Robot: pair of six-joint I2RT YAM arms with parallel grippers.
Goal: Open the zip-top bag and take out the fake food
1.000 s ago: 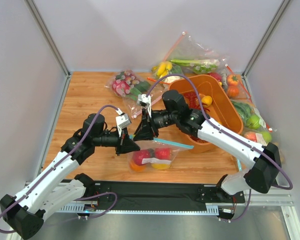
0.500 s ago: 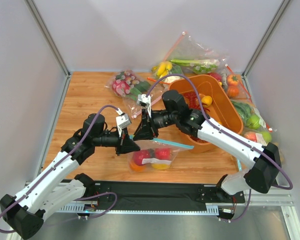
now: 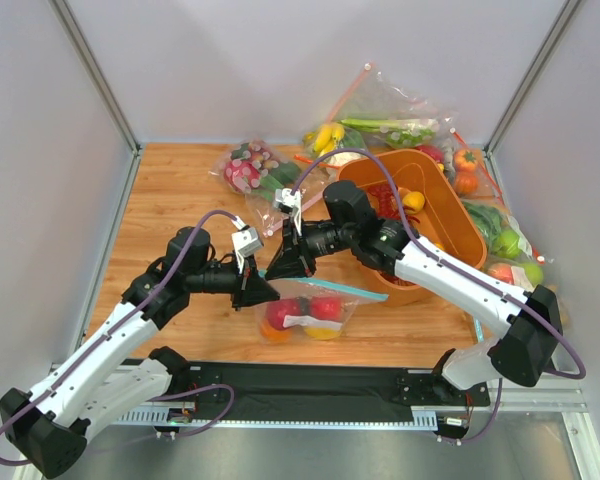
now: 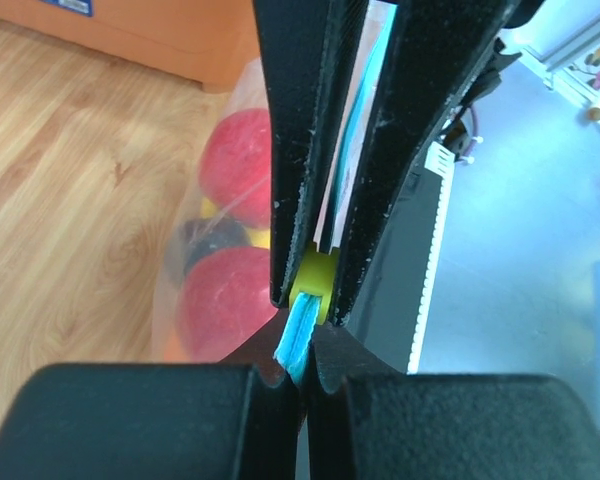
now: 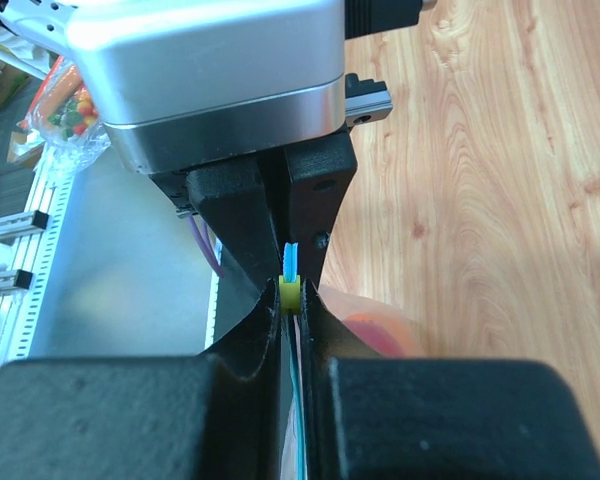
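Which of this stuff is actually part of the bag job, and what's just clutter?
In the job:
zip-top bag
fake food inside it
left gripper and right gripper, both pinched on the bag's teal zip strip

Lying about:
orange bin
back bags of toy produce
right-edge bags of toy produce

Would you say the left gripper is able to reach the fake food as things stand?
Probably not yet. The left gripper is shut on the teal zip strip of the zip-top bag, as is the right gripper, and the fake food sits enclosed inside the clear plastic.
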